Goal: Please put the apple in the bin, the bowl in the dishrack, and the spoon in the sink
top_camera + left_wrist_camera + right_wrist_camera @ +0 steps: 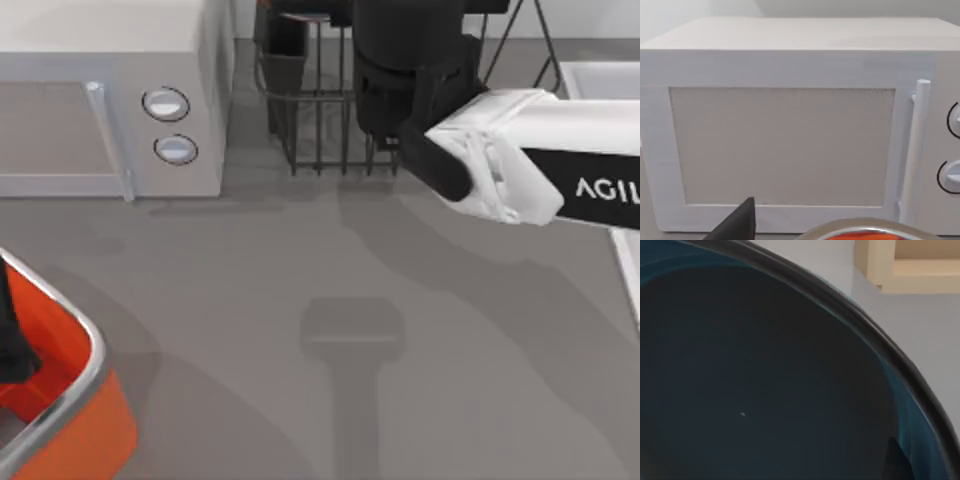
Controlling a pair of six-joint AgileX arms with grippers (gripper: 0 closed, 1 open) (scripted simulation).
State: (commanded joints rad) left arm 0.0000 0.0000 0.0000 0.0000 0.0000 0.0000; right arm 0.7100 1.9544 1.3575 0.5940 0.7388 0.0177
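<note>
Right, the bowl (765, 390) sits hard against the right wrist camera, with the right gripper (400, 95) up at 12 o'clock over the dishrack (320, 130). Whether it is clamped on the bowl or off it, can't tell. Handling guess: rigid, smooth glazed wall, probably slippery and chippable against the wire bars, moderate weight. Best hold is a pinch across the rim, one pad inside and one outside, not the curved belly. Looks: deep round basin, dark teal-blue inside, thin dark lip sweeping past at a tilt. Sink (600, 80) rim is just beyond at 2 o'clock, microwave (110, 100) at 10 o'clock. Left gripper (12, 345) is parked over the bin (85, 400) at 8 o'clock, grip state also can't tell.
</note>
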